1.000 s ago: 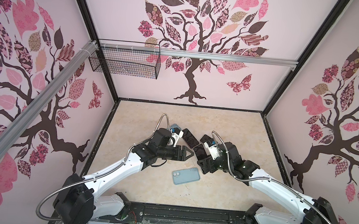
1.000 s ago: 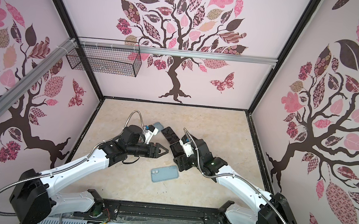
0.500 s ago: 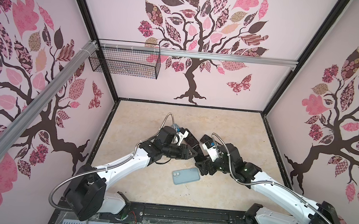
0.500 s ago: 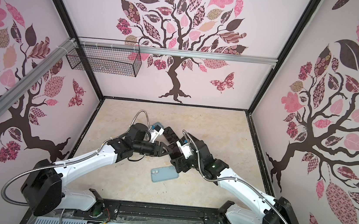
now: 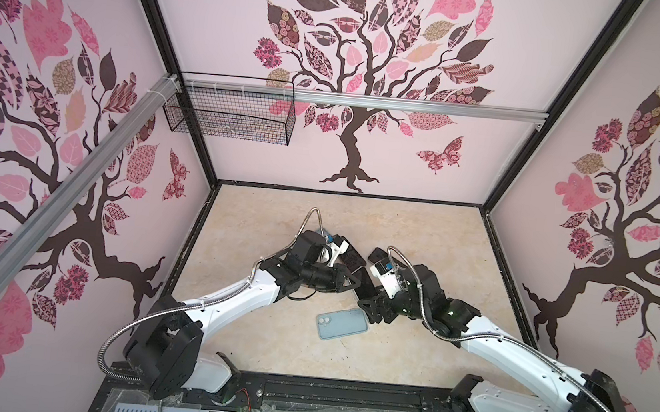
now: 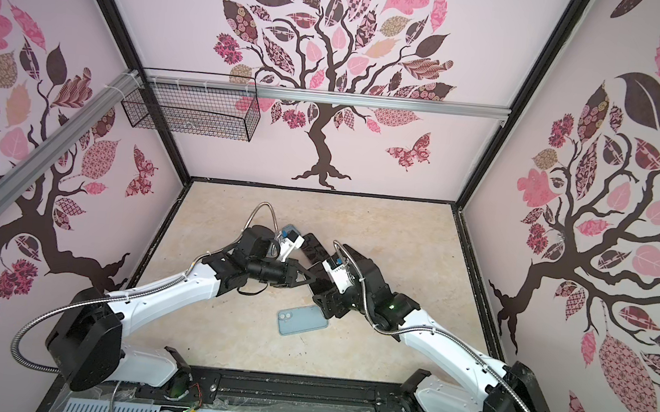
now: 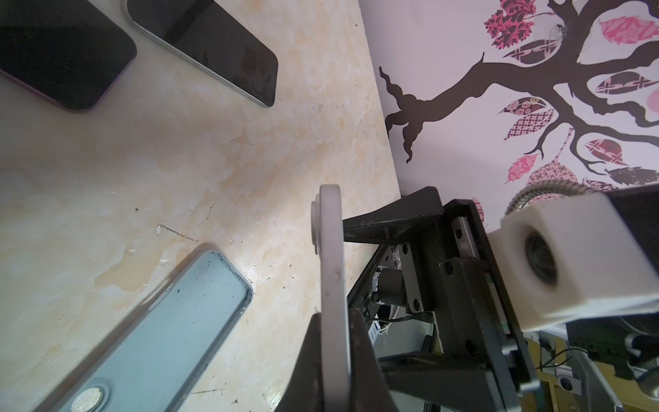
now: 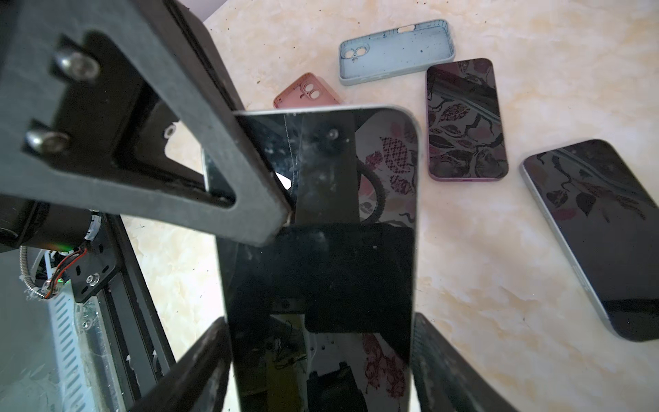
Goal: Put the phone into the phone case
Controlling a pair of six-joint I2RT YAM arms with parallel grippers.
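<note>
A dark-screened phone (image 8: 321, 267) hangs above the table between both grippers. My right gripper (image 8: 321, 342) is shut on it across its width, one jaw on each long side. My left gripper (image 7: 333, 328) is shut on the same phone (image 7: 330, 249), pinching its thin body from front and back near one long edge. In both top views the two grippers meet mid-table, left gripper (image 5: 356, 278) and right gripper (image 5: 368, 294). A light blue phone case (image 5: 343, 324) lies flat on the table just in front of them, also in the left wrist view (image 7: 160, 321).
Two more phones, purple (image 8: 465, 121) and silver (image 8: 599, 235), lie screen-up beyond the grippers. A second light blue case (image 8: 396, 51) and a pink case (image 8: 306, 93) lie behind them. A wire basket (image 5: 228, 119) hangs on the back wall rail.
My left gripper moved right to the phone held by my right gripper and shut on its edge. The right gripper kept its grip and hardly moved.
</note>
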